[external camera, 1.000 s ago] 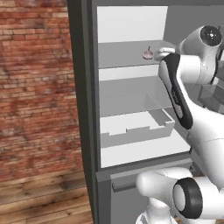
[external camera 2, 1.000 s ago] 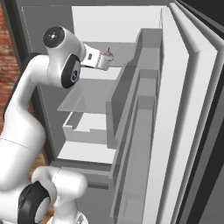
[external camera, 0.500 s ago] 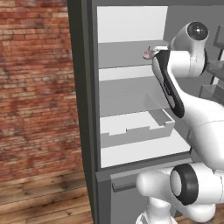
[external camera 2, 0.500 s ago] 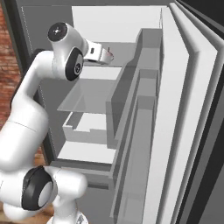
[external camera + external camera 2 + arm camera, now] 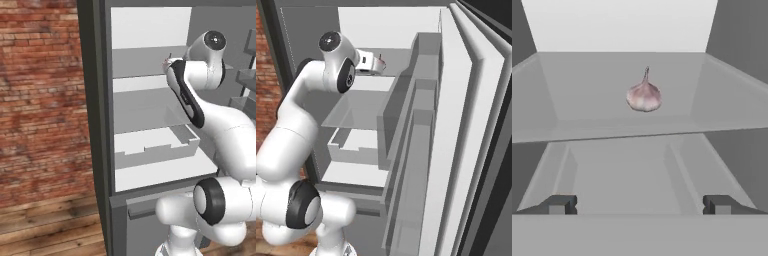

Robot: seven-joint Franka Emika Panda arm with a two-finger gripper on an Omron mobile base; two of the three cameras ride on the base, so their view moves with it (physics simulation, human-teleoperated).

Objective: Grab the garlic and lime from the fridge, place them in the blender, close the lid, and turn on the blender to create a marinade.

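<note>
A white robot arm (image 5: 220,125) rises in front of an open fridge (image 5: 100,125) and bends at a dark elbow joint, reaching up and forward so that its hand sits level with the upper glass shelf (image 5: 612,90). From the right base camera the gripper (image 5: 376,64) points into the fridge's pale interior, roughly level rather than tilted down. In the hand camera the two dark fingertips (image 5: 559,204) stand wide apart with nothing between them. The garlic (image 5: 644,96), a small whitish-pink bulb with a thin stem, sits upright on that upper shelf, ahead of the fingers and not touching them. In the left base view it may be the faint pink speck just beside the hand, mostly hidden. Lower down sits a pale drawer (image 5: 155,147).
</note>
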